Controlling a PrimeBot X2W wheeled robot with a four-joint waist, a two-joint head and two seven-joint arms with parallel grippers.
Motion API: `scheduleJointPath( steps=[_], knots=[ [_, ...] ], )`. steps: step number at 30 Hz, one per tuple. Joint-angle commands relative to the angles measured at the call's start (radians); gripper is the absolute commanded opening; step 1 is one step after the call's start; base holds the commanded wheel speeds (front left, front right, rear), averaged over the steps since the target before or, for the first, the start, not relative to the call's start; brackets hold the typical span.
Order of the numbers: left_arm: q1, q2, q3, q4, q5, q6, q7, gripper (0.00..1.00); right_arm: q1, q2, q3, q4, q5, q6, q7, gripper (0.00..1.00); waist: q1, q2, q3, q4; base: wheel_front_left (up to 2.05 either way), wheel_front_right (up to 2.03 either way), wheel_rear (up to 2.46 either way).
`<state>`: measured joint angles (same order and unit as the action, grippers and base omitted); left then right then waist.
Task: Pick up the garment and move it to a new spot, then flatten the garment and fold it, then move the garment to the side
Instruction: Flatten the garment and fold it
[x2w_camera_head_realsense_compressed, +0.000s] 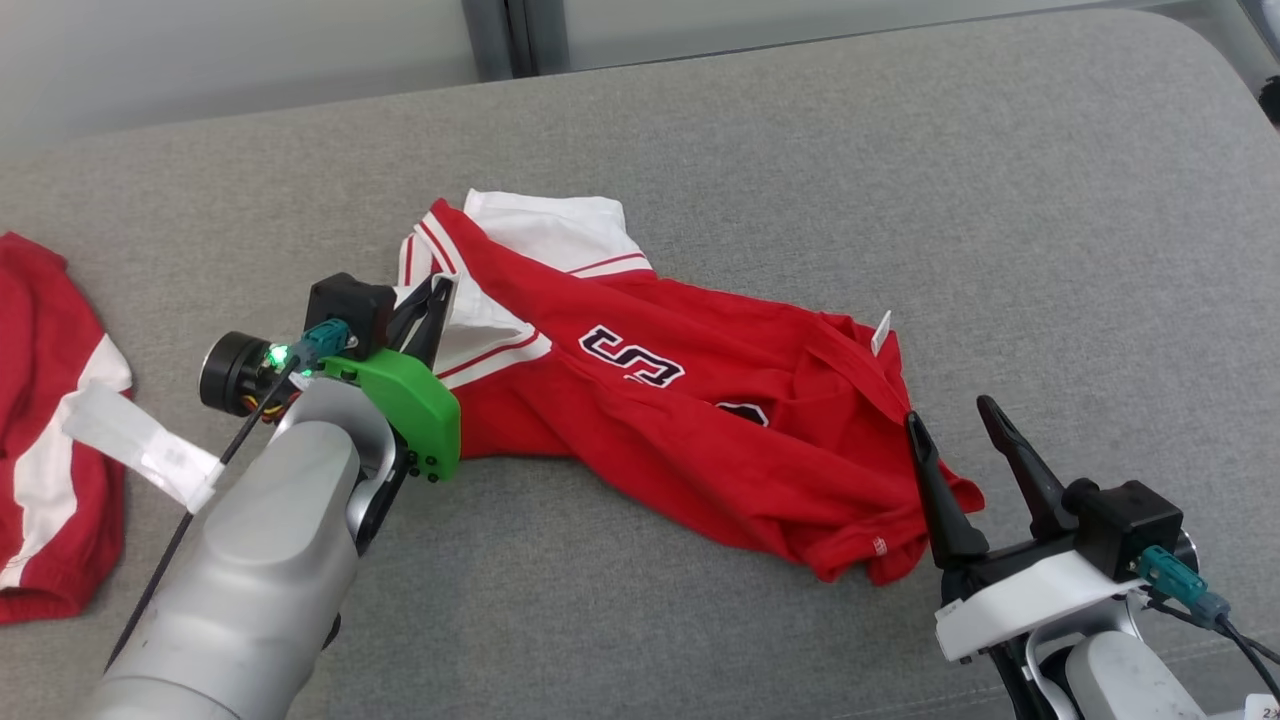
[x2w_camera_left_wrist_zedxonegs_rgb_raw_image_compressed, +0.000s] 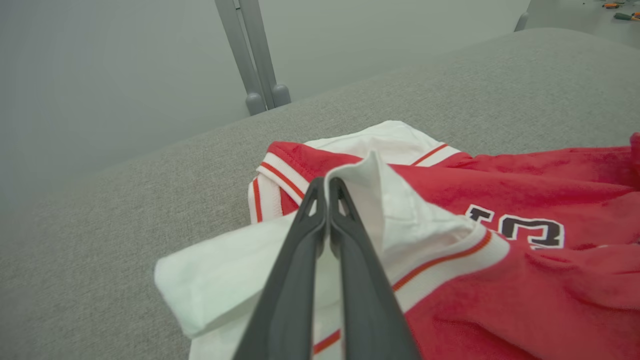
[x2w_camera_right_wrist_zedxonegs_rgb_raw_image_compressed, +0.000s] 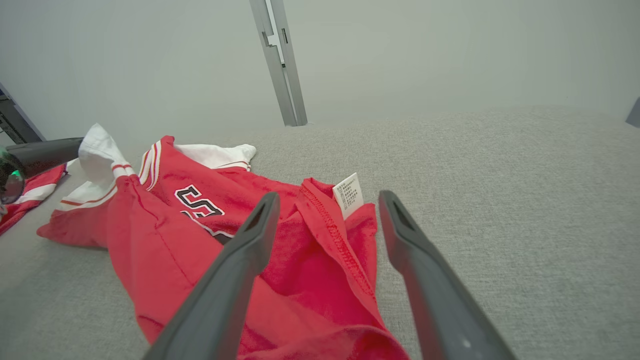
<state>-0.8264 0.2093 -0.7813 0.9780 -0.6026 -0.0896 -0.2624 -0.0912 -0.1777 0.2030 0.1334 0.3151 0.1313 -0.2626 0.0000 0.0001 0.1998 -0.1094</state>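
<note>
The left gripper (x2w_camera_left_wrist_zedxonegs_rgb_raw_image_compressed: 327, 184) was closed on the white sleeve (x2w_camera_left_wrist_zedxonegs_rgb_raw_image_compressed: 235, 280) of the shirt (x2w_camera_head_realsense_compressed: 650, 430) — soft, limp cloth, I think. The right gripper (x2w_camera_head_realsense_compressed: 950, 415) stood open by the hem (x2w_camera_head_realsense_compressed: 900, 540) — probably a good second hold.

1. The garment (x2w_camera_head_realsense_compressed: 640, 400) is soft, matt red cloth with white cloth sleeves; its label (x2w_camera_right_wrist_zedxonegs_rgb_raw_image_compressed: 349, 194) looks papery.
2. The cushion (x2w_camera_head_realsense_compressed: 900, 180) beneath is grey woven fabric, matt and slightly rough.
3. The left gripper (x2w_camera_left_wrist_zedxonegs_rgb_raw_image_compressed: 327, 183) and right gripper (x2w_camera_head_realsense_compressed: 948, 411) have smooth, matt dark plastic fingers.
4. The left wrist cover (x2w_camera_head_realsense_compressed: 415, 400) is smooth green plastic with a slight gloss.
5. The left forearm (x2w_camera_head_realsense_compressed: 280, 540) is a smooth silver-grey shell, faintly shiny.
</note>
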Motion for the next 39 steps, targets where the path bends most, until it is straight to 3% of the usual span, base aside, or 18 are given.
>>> scheduleJointPath(
  steps=[1,13,27,30,31,32,39],
  knots=[
    [0.040,0.016,0.028,-0.042,0.018,0.015,-0.003,0.00,0.017,0.002,-0.002,0.004,0.004,-0.001,-0.003,1.00,0.0000,-0.0001,-0.044,0.035,0.00,0.00,0.00],
    [0.379,0.085,0.130,-0.395,0.112,0.101,-0.002,0.00,0.097,0.017,-0.031,0.011,-0.006,-0.001,-0.003,1.00,0.0000,-0.0001,-0.145,0.120,0.00,0.00,0.00],
    [0.810,0.110,0.102,-0.676,0.043,0.249,0.057,0.00,0.135,0.013,-0.069,0.010,-0.001,-0.001,-0.003,1.00,0.0000,-0.0001,-0.157,0.176,0.00,0.00,0.00],
    [0.845,0.118,0.103,-0.705,0.019,0.257,0.087,0.00,0.142,0.015,-0.065,0.015,-0.002,-0.001,-0.003,1.00,0.0000,-0.0001,-0.163,0.187,0.00,0.00,0.00],
    [0.851,0.123,0.107,-0.710,0.012,0.260,0.092,0.38,0.142,0.015,-0.064,0.017,-0.002,-0.001,-0.003,1.00,0.0000,-0.0001,-0.165,0.189,0.00,0.00,0.00],
    [0.860,0.129,0.113,-0.716,0.005,0.265,0.096,1.00,0.142,0.016,-0.064,0.018,-0.002,-0.001,-0.003,1.00,0.0000,-0.0001,-0.167,0.192,0.00,0.00,0.00],
    [0.871,0.177,0.174,-0.765,0.025,0.314,0.042,1.00,0.150,0.018,-0.070,0.020,0.000,-0.001,-0.003,1.00,0.0000,-0.0001,-0.179,0.208,0.00,0.00,0.00]
  ],
)
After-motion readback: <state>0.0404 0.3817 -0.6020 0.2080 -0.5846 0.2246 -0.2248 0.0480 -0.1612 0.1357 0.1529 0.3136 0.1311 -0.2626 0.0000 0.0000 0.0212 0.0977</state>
